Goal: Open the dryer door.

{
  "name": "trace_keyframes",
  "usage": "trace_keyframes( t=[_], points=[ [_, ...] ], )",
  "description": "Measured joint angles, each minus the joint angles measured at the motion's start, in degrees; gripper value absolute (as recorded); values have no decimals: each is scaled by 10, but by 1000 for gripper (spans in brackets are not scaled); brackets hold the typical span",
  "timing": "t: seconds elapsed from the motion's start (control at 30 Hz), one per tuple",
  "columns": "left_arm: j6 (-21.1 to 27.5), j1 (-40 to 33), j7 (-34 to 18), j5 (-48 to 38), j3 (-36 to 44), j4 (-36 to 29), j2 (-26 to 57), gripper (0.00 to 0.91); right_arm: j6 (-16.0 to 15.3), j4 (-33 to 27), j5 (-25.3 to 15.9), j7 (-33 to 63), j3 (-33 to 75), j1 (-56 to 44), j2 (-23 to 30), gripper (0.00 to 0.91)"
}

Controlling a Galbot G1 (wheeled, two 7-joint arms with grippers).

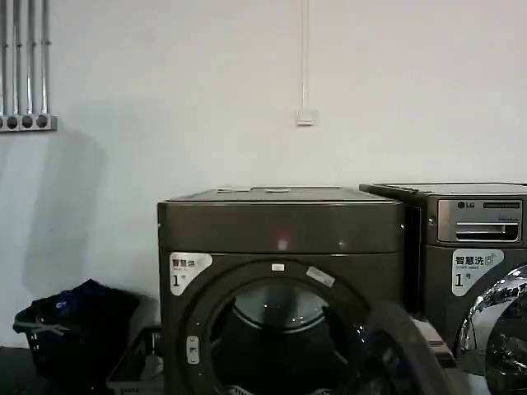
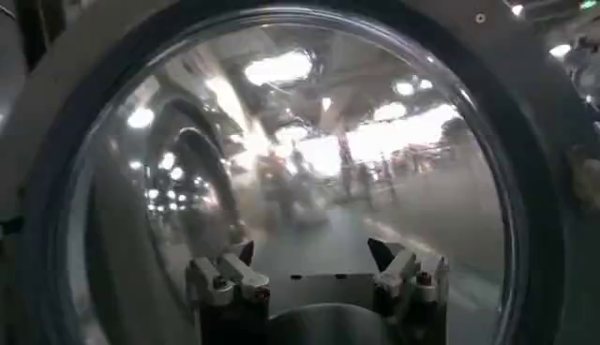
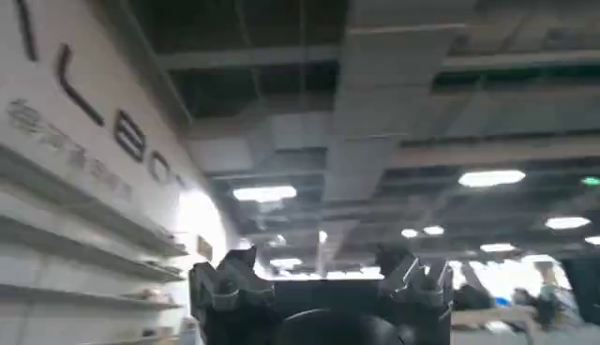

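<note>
One white "1" sticker [image 1: 188,272] marks the open-doored dryer [image 1: 280,247].

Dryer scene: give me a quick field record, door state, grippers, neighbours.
dryer: left machine, plain upper panel, pink-red light lit, "1" sticker
door: already swung open to the right, drum opening exposed
left gripper: open, facing the door's glass dome
right gripper: open, pointed up at the ceiling, away from the machines
LG machine: right of dryer, chrome door shut
basket: dark, on floor left of dryer
</note>
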Motion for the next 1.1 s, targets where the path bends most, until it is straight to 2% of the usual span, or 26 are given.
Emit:
trace_keyframes(
  t=[0.07,0.3,0.47,0.6,0.8,1.1],
  points=[
    [0,-7,-2,0,8,8,-15,907,-20,2,-4,28,2,-5,-3,907],
    [0,-30,-2,-1,40,34,-68,907,-28,3,-34,72,13,-22,-8,907],
    [0,-35,-2,1,53,52,-100,907,-60,6,-61,99,26,-26,1,907],
    [-1,-36,-2,4,62,64,-124,907,-46,-4,-79,83,41,-33,12,907],
    [-3,-38,-2,5,68,76,-153,907,-36,-12,-76,79,54,-39,17,907],
    [-3,-27,-5,0,50,42,-116,907,-35,1,-75,75,46,-33,16,907]
  ],
)
